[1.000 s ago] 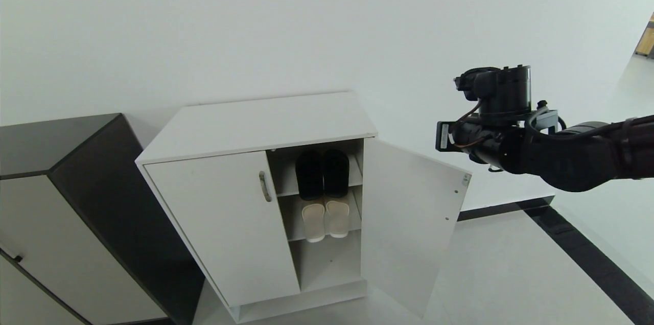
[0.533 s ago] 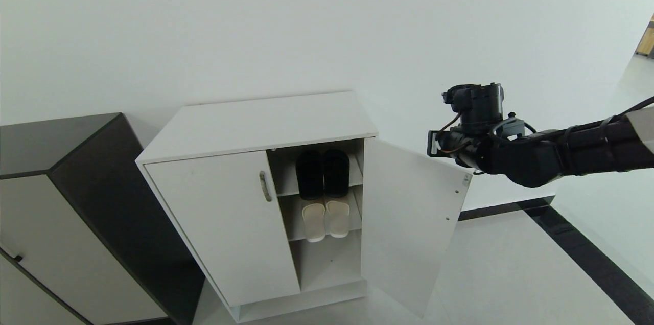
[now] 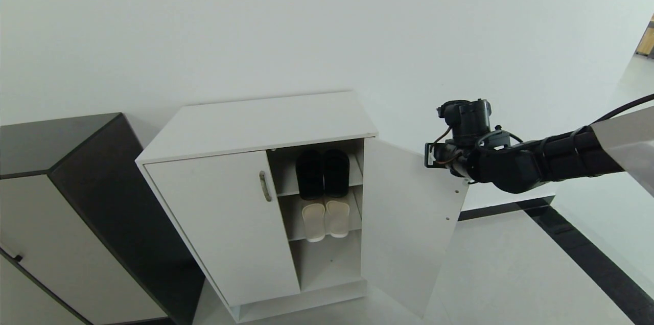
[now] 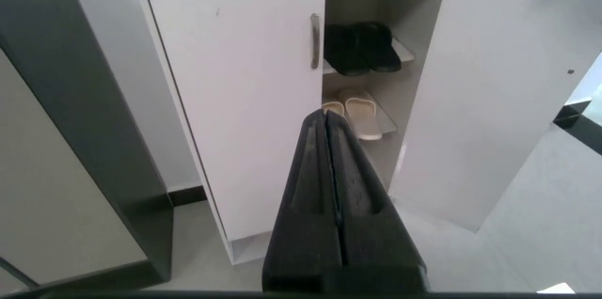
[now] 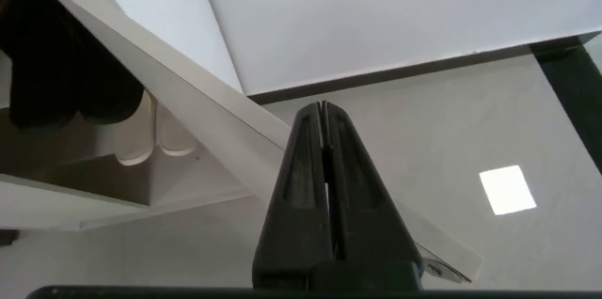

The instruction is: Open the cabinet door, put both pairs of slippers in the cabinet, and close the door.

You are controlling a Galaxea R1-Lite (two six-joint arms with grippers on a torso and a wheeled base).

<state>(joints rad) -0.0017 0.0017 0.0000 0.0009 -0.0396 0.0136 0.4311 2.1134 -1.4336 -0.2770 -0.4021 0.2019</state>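
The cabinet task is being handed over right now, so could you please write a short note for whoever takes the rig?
Left hand: shut, empty, held in front of the cabinet.
Right hand: shut, empty, at the outer side of the open right door, near its top free corner; contact unclear.
Black slippers on the top shelf, white slippers on the middle shelf.
Done: door open, both pairs in.
Left: push the right door closed.

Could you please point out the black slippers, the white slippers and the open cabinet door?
black slippers (image 3: 309, 174), head view, middle of the left one
white slippers (image 3: 337, 218), head view, middle of the right one
open cabinet door (image 3: 403, 223), head view, middle of its inner face
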